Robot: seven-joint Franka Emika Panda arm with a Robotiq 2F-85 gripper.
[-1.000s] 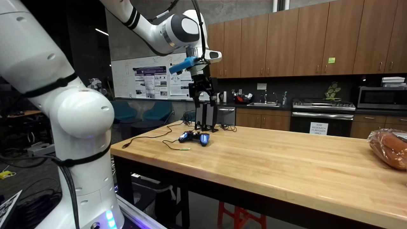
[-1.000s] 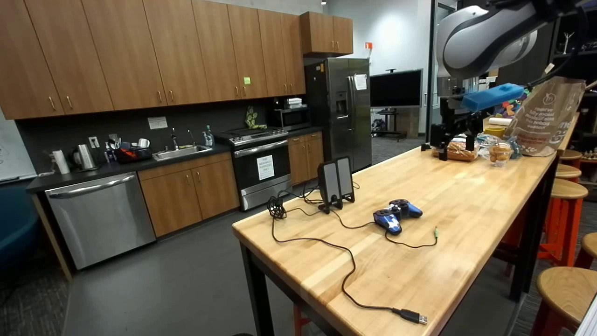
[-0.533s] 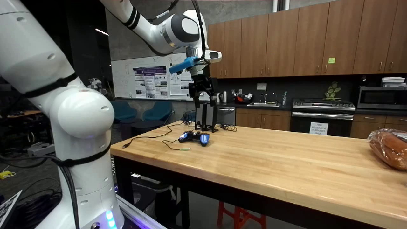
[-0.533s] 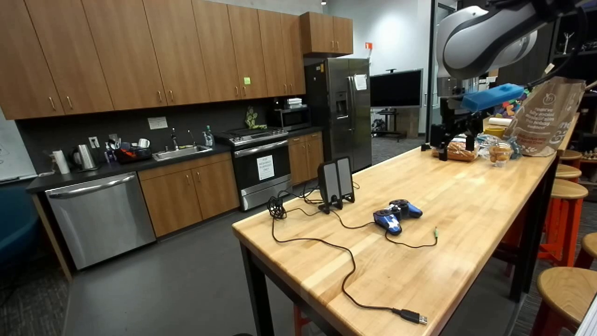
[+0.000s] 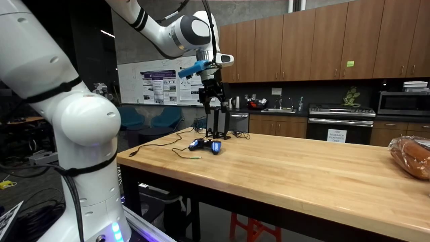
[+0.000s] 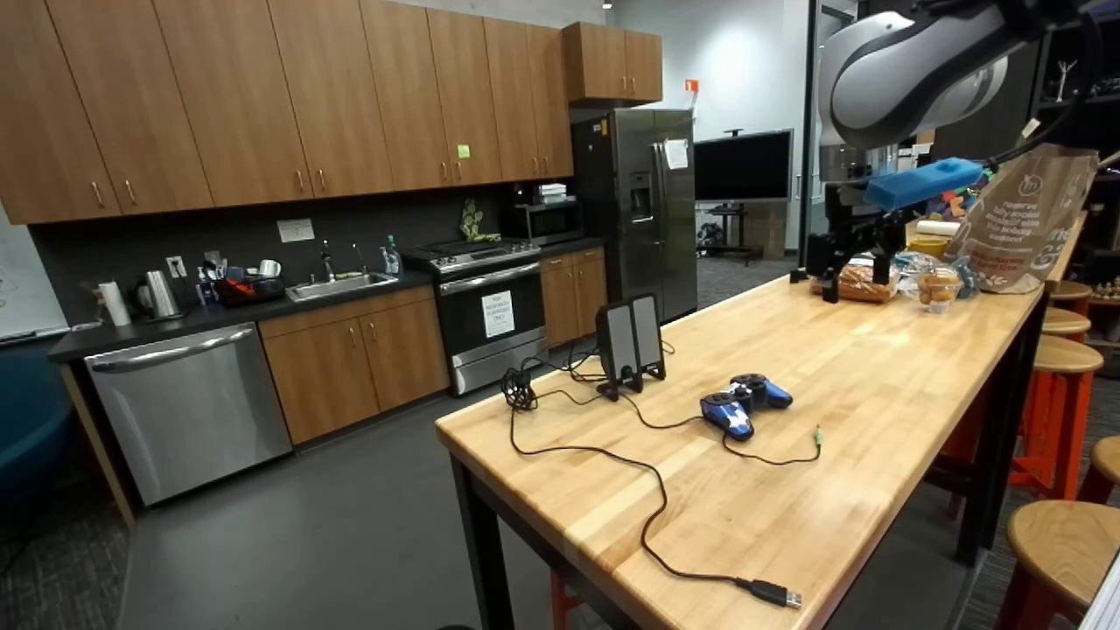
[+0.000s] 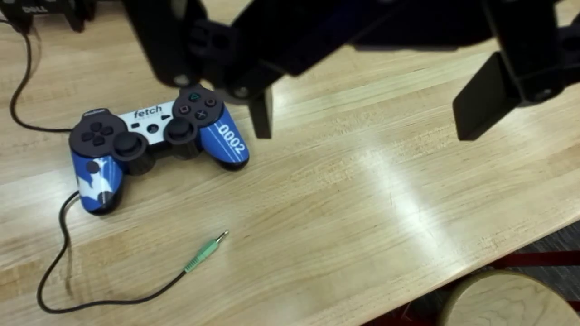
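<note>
Hand [image 7: 364, 129] spread wide — it screens part of the game controller [image 7: 154, 129] — with speakers [image 7: 43, 8] cropped in wrist view.

Your gripper [image 7: 366, 127] has matt fingers [image 7: 525, 50] ending in smooth pads [image 7: 482, 102]. The game controller [image 7: 152, 120] is plastic: you see glossy, light-catching grips, dull buttons and matt thumbsticks. The audio plug [image 7: 201, 255] has a ribbed plastic sleeve with a shiny metal tip. Your tabletop [image 7: 326, 203] is smooth wood, its varnish-like sheen throwing back light in soft streaks. The speakers [image 6: 621, 337] pair dull fronts with plastic frames. You also have a bread bag [image 5: 410, 157] of crinkled, glossy clear plastic and a shopping bag [image 6: 1019, 219] of matt, creased paper. The dishwasher [image 6: 188, 411] is smooth, reflective metal, the cabinets [image 6: 324, 96] satin wood grain, and your arm's shell [image 5: 85, 117] smooth, faintly glossy plastic.
</note>
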